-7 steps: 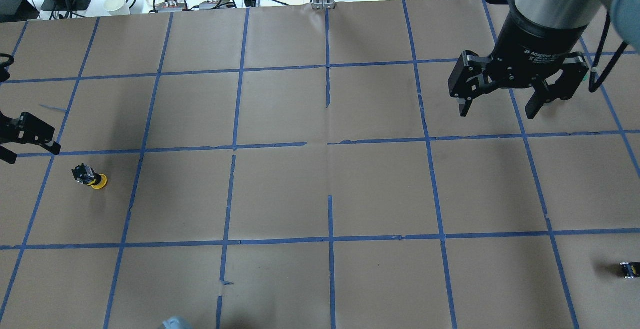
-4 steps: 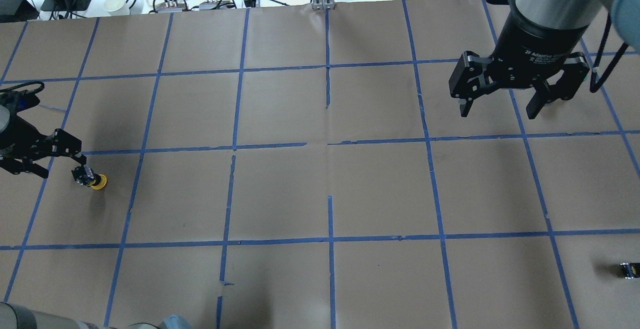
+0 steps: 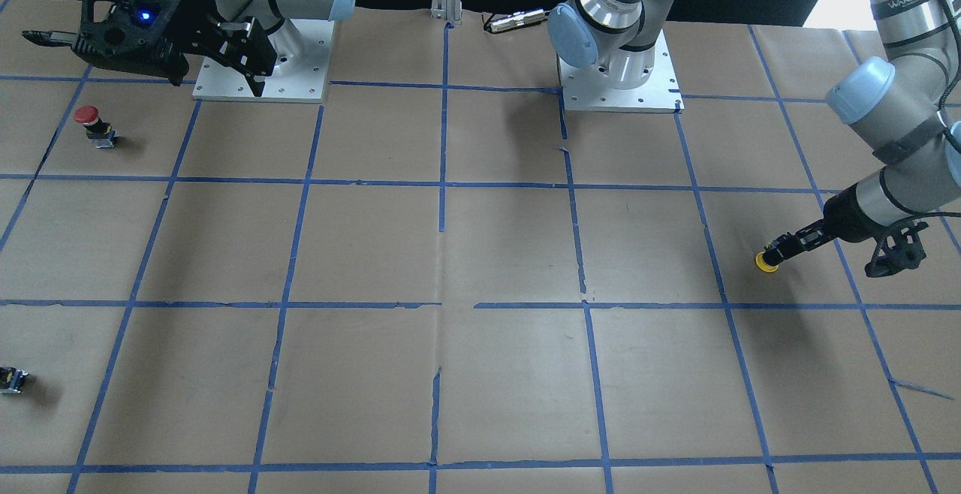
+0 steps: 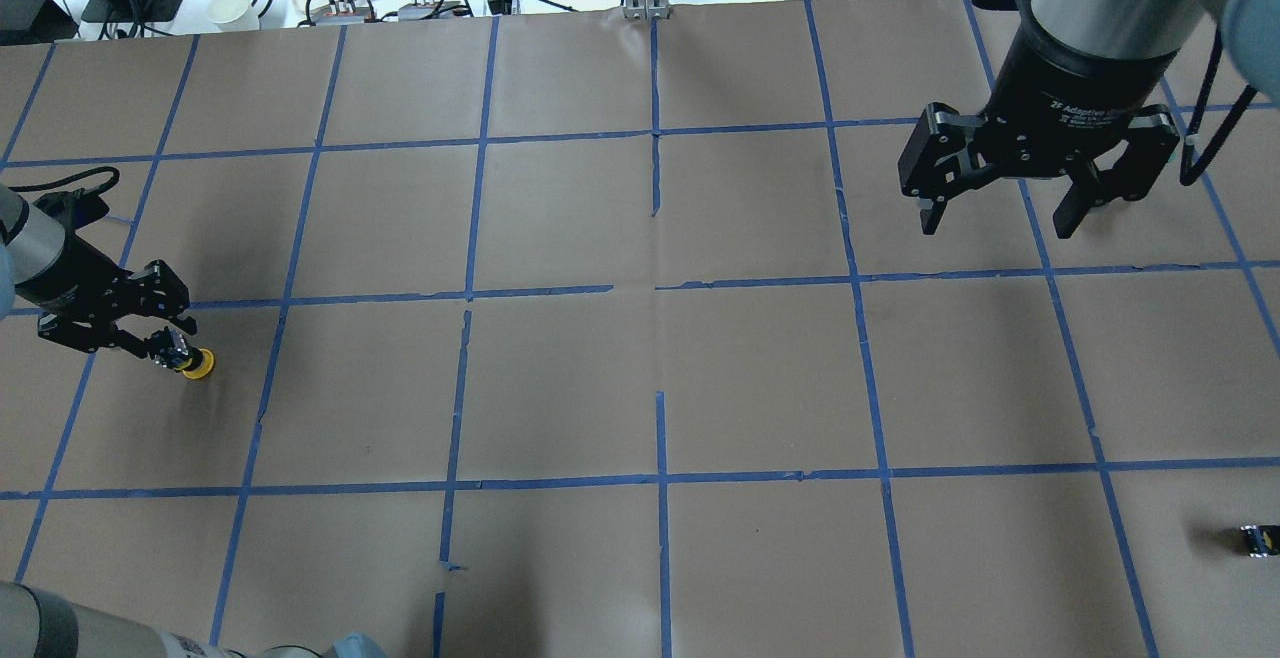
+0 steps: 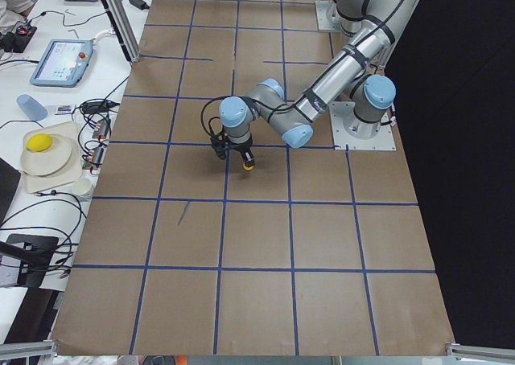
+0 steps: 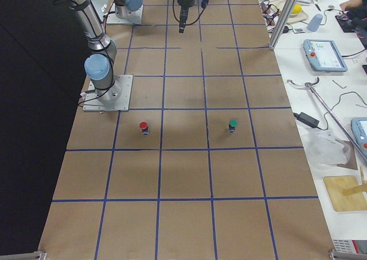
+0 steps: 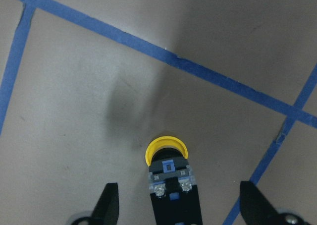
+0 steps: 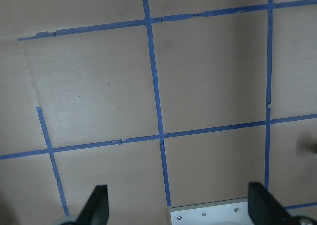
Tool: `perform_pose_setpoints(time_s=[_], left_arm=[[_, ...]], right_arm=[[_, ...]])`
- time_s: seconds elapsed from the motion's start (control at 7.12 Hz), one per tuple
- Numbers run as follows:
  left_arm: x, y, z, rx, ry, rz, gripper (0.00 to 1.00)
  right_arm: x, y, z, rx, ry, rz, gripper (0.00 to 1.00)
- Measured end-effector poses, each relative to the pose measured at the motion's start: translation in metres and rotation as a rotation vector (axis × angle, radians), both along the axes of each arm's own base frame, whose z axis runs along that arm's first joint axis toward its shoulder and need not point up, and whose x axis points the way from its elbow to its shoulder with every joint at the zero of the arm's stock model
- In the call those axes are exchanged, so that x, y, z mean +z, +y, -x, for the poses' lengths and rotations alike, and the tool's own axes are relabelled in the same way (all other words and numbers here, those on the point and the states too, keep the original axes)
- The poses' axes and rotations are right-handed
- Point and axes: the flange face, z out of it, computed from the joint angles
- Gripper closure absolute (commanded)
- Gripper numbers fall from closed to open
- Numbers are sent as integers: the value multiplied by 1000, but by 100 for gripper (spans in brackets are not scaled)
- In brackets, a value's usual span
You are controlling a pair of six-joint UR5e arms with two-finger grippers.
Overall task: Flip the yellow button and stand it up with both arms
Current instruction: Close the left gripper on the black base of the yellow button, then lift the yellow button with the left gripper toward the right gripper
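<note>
Overhead and close left-wrist cameras share the yellow button (image 4: 191, 361), right-end perhaps.

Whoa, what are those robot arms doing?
The robot's left hand is down low at the table. It is open, with one finger on each side of a yellow button that stands upside down. It has not squeezed the button yet. The right hand hangs open in the air, far away on the other side, holding nothing.

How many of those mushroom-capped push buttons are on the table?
3. The yellow button lies inside the open left tool; the red button near the right arm's base; the green button farther out. Others may be hidden.
</note>
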Motion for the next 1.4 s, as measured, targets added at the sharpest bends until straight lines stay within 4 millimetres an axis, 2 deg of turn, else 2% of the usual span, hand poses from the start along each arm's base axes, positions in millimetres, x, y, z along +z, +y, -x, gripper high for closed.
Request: perform_pose_setpoints(time_s=[0.14, 0.42, 0.7, 0.84, 0.98, 1.26, 1.4], left_arm=[[0, 0, 0, 0, 1, -2, 87], [1, -1, 2, 6, 26, -9, 89], [2, -4, 24, 105, 155, -6, 89], [4, -11, 53, 183, 260, -13, 89], [9, -20, 93, 248, 377, -25, 89], [18, -35, 193, 356, 642, -70, 89], [23, -36, 238, 410, 778, -107, 89]], right_arm=[[0, 0, 0, 0, 0, 0, 0], [0, 0, 0, -2, 2, 3, 0], [1, -3, 0, -6, -8, 11, 0], [1, -4, -3, -14, -32, 15, 0], [1, -5, -6, -32, -66, 16, 0], [2, -7, -16, -142, -163, 12, 0], [5, -9, -20, -226, -240, 8, 0]])
